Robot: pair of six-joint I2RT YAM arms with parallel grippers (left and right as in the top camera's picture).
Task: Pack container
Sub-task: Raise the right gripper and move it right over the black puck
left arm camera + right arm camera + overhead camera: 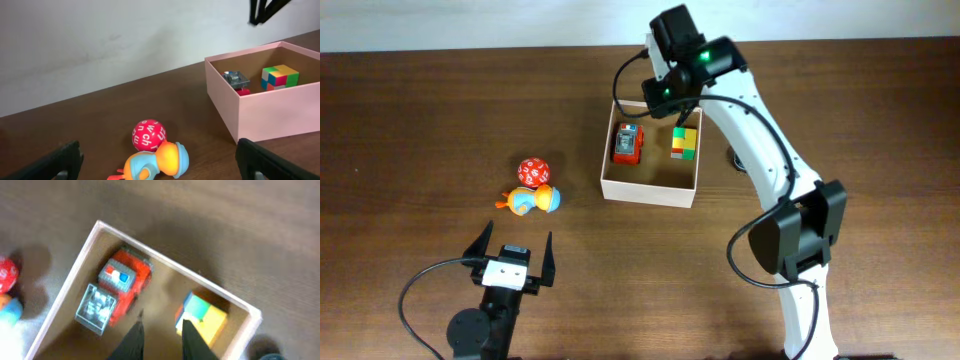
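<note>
- The container (648,193), a shallow square box with white walls and a tan floor, stood on the dark wooden table (420,120), right of centre towards the far edge in the overhead view.
- Inside it lay a red toy truck (627,143) on the left side and a multicoloured cube (684,142) on the right, with bare floor between them.
- The right gripper (682,112) hung over the far part of the box, above the gap between truck and cube. In the right wrist view its two fingers (132,342) were parted by a narrow gap, and nothing was held between them.
- The left gripper (518,240) hovered near the front edge of the table, well apart from the box. Its jaws were spread wide and empty, one finger (57,162) at each lower corner of the left wrist view.
- A red ball with white letters (533,171) rested on the table to the left of the box.
- An orange and blue toy duck (532,200) lay just beside the ball, on its near side, between it and the left gripper.
</note>
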